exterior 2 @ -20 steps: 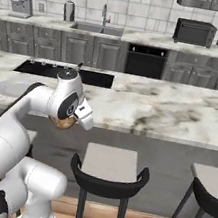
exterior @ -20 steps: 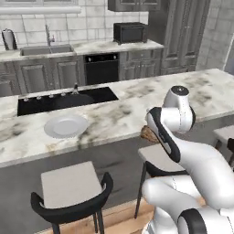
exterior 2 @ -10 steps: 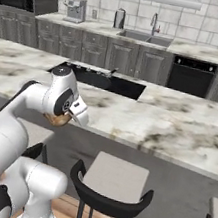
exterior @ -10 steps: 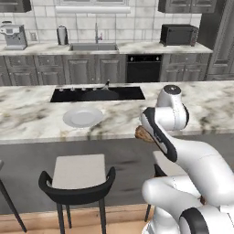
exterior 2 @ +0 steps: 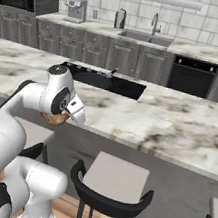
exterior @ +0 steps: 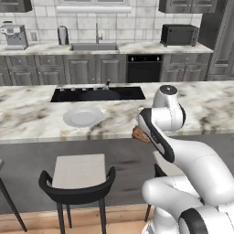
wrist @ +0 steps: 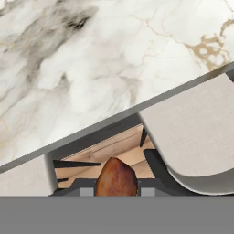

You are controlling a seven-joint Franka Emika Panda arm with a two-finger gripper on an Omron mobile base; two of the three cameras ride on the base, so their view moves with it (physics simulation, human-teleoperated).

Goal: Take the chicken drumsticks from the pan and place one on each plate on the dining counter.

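Observation:
My gripper (exterior: pixel 137 132) is shut on one glossy orange-brown chicken drumstick (exterior: pixel 139 134), held just in front of the dining counter (exterior: pixel 36 114) at its edge height. In the hand view the drumstick (wrist: pixel 115 177) sits between the fingertips, over the counter's front edge and the floor. The right base view shows the drumstick (exterior 2: pixel 54 118) under the wrist. One pale plate (exterior: pixel 83 116) lies on the dining counter, well to the left of the gripper. The dark pan (exterior: pixel 98 94) rests on the cooktop behind the plate, handle pointing back-right; what it holds is too dark to tell.
A black stool with a beige seat (exterior: pixel 78 171) stands below the plate, and another seat (wrist: pixel 196 130) is under the gripper. The black cooktop (exterior 2: pixel 104 81) is set into the dining counter. Sink, kettle and coffee machine line the back wall.
The whole scene has slid right in the left base view, so the base has turned to the left. The arm keeps its pose with the drumstick held.

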